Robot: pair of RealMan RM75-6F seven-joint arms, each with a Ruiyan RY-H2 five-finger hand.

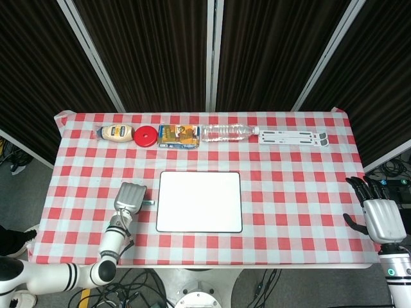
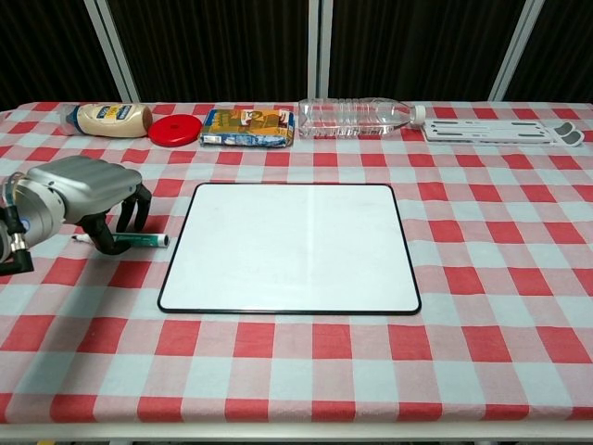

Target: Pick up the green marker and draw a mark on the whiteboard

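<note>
One table (image 2: 519,306), covered in red-and-white checked cloth. One left hand (image 2: 88,190), grey metal shell with dark fingers (image 2: 139,206), arched over one marker (image 2: 139,240); the fingers curl down around the marker's barrel, though whether they actually clasp it or merely touch it cannot be told from either view. The marker is slim, green and white, with its dark tip pointing left, and lies flat on the cloth just left of the board. One whiteboard (image 2: 292,246), rectangular with rounded corners, glossy white face, thin black rim, blank, lying flat at table centre. Along the far edge: one squat cream-coloured squeeze bottle (image 2: 107,118) on its side; one flat red round lid (image 2: 177,129); one yellow-and-blue snack packet (image 2: 248,127); one clear plastic water bottle (image 2: 357,116) on its side, ribbed; one long white slotted bracket (image 2: 500,132). One right hand (image 1: 377,212), same grey shell, off the table's right edge, dark fingers spread, holding nothing.
</note>
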